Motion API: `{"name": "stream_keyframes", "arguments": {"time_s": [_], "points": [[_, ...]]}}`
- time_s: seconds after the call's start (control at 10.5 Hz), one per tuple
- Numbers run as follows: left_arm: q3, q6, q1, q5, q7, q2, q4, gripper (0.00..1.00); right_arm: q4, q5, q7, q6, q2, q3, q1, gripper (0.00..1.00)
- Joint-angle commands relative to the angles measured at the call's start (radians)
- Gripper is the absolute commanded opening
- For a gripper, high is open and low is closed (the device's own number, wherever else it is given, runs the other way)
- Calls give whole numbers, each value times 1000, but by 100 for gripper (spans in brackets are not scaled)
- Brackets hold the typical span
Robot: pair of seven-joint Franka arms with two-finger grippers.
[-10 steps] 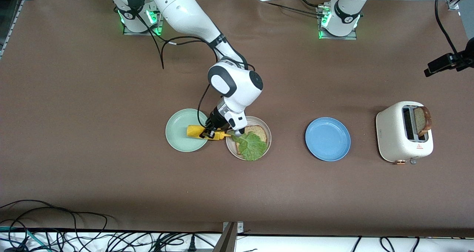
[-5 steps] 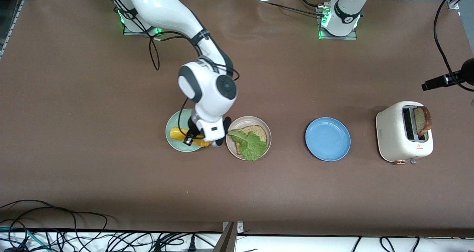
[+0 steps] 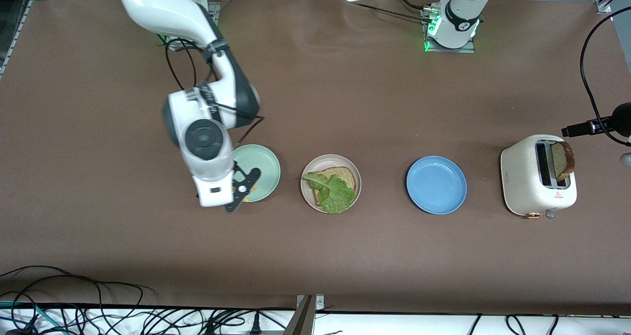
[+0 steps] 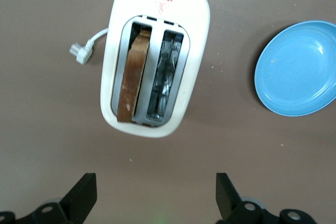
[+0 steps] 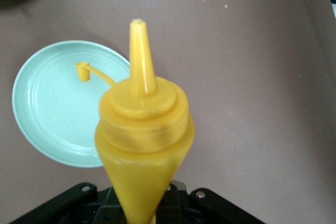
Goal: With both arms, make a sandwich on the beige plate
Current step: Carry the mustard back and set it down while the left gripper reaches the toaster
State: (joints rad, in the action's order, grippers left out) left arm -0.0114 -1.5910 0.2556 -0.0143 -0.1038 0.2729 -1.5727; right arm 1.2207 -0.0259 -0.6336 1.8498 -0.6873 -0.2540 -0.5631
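1. The right gripper hung over the edge of the round mint-green plate toward the right arm's end of the table, its fingers pinched on a yellow plastic squeeze bottle.
2. In the right wrist view the bottle's pointed nozzle stood uncapped, and its small yellow cap dangled on a thin tether over the mint-green plate.
3. The round, shallow beige plate sat on the brown table between the mint-green plate and the round blue plate.
4. On the beige plate lay one tan, brown-crusted bread slice with a ruffled green lettuce leaf on top of it; the leaf covered the part of the slice nearer the front camera, and no second slice lay on it.
5. The left gripper hovered above the table just beside the white two-slot toaster, its fingers spread wide and holding nothing.
6. A second brown-crusted bread slice stood upright in one slot of the toaster; the other slot showed only its wire guides.
7. The toaster stood toward the left arm's end of the table, well apart from the beige plate, with the blue plate between them.
8. A white plug on a short cord lay on the table just beside the toaster.
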Motion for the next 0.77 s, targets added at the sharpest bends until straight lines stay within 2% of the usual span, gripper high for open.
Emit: {"name": "stream_keyframes", "arguments": {"time_s": [0.0,0.19,0.48,0.67], "points": [[8,-59,45,-52,-150,90,36,100,250,-150,-118,116,181,18,89,6],[8,-79,56,-78,-192,141,31,100,406,-363,-300,195,267,16,176,6],[10,-112,54,-78,-192,169,25,100,508,-601,-617,203,304,7,267,7],[10,-113,54,-79,-192,180,25,98,584,-737,-855,198,324,-37,289,7]]}}
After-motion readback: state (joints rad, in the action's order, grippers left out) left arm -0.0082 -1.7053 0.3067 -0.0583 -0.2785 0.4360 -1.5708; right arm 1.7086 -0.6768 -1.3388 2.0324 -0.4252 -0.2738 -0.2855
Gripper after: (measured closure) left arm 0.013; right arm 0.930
